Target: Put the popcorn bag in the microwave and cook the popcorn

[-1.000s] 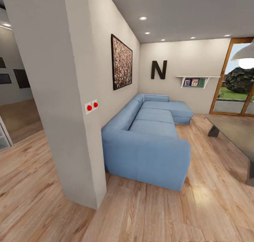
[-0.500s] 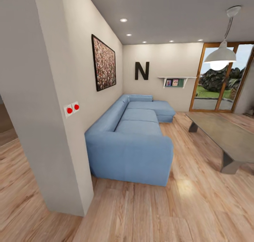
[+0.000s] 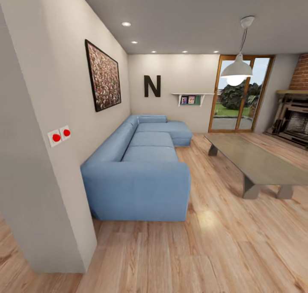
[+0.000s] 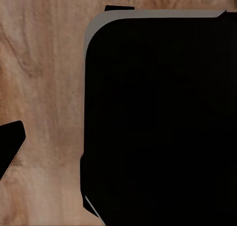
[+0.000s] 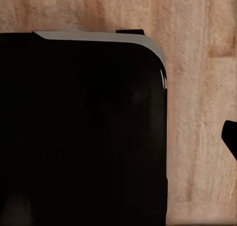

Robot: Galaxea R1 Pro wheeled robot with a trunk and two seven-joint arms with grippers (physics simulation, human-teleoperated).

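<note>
Popcorn bag, countertop and microwave unsighted; head view takes in a living room with blue sectional sofa (image 3: 141, 173), wall corner (image 3: 40, 190), low coffee table (image 3: 256, 165); gripper states cannot be told; best to steer clear of that corner while seeking the kitchen.

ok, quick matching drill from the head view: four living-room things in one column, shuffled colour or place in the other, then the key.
Things:
1. sofa
2. letter N
3. pendant lamp
4. low table

Descriptions:
A. black, on the far wall
B. grey, on the wood floor at the right side of the view
C. blue, along the wall under the framed picture
D. white, hanging from the ceiling in front of the glass door

Pairs: 1-C, 2-A, 3-D, 4-B
</note>
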